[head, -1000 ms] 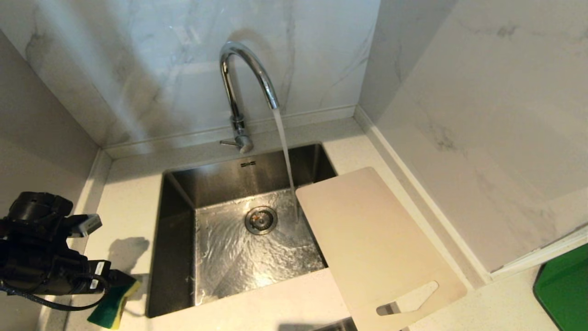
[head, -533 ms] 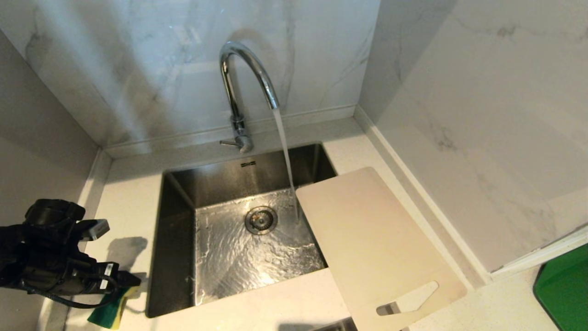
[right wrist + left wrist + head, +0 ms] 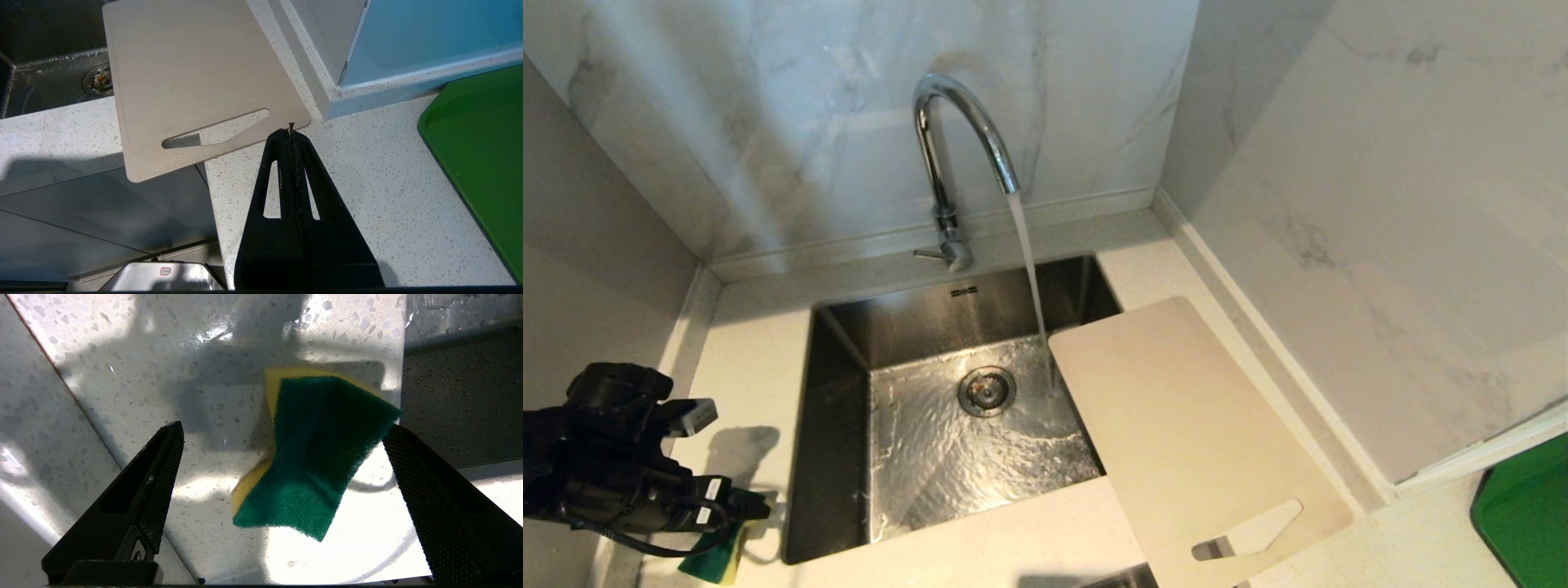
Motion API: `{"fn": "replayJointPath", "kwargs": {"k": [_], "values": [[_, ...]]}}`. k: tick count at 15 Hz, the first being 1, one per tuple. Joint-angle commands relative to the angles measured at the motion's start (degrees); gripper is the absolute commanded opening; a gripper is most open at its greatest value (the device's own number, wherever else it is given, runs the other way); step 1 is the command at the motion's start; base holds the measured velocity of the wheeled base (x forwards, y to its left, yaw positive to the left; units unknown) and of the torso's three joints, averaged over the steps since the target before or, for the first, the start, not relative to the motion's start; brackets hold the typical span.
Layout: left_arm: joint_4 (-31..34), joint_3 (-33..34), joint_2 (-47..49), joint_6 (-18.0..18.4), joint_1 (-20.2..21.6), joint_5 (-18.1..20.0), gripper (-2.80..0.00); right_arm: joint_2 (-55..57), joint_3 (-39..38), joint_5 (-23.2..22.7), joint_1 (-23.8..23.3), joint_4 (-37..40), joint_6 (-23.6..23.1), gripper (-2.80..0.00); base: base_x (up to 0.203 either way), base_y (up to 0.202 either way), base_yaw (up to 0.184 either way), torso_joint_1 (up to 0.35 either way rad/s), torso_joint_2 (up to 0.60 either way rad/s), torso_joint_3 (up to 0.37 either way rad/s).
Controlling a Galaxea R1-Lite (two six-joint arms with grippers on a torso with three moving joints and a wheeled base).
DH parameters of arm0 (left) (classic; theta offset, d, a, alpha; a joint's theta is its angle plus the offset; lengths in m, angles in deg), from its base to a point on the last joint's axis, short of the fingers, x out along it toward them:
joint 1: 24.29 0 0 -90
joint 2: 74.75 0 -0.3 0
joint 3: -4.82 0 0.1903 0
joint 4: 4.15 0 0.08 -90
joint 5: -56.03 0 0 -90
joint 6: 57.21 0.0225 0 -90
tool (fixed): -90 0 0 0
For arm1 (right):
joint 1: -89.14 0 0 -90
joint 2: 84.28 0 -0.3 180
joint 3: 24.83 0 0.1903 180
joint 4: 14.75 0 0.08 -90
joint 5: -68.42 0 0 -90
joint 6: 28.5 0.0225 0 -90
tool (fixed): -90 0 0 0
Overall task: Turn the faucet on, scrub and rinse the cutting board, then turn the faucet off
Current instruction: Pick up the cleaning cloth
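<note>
Centrally, the faucet (image 3: 960, 155) rises from the back edge of the tabletop (image 3: 1013, 539), a shiny chrome gooseneck with an arched spout and a thin side lever at its base; a smooth stream of water (image 3: 1031, 278) falls from it into the sink (image 3: 837, 457). That basin is a square-cornered brushed steel box with a round drain (image 3: 986, 390), and its floor is rippled with running water. The cutting board (image 3: 1188, 433) is a thin, matte, pale beige rectangle with rounded corners and a slanted elongated slot near its handle end. It lies flat on the speckled white tabletop at the sink's right, one far corner overhanging the basin just beside the falling stream.

Left of the sink, a sponge (image 3: 310, 457) lies on the tabletop near the basin's rim, soft yellow foam under a coarse green scouring layer, bent out of flat. The left hand (image 3: 282, 433) hangs over it with its black, mesh-textured fingers (image 3: 163, 477) spread wide on either side, gripping nothing. The right hand (image 3: 291, 128) is pressed fully closed and empty, above the tabletop just beside the board's handle corner. A glossy green tray (image 3: 482, 155) with a rounded corner sits farther right. Marble-veined wall panels (image 3: 792, 106) close in the corner.
</note>
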Motion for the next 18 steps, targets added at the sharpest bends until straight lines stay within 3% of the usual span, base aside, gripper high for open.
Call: {"fn": "replayJointPath", "kwargs": {"k": [1,18], "values": [[-0.6,0.8,0.1,0.3,0.0,0.0,0.00,0.1,0.0,0.0,0.0,0.0,0.0,-2.80,0.000,0.000,0.000,0.000,0.00,0.000],[-0.7,1.0,1.4,0.9,0.9,0.3,0.00,0.1,0.0,0.0,0.0,0.0,0.0,-2.80,0.000,0.000,0.000,0.000,0.00,0.000]]}}
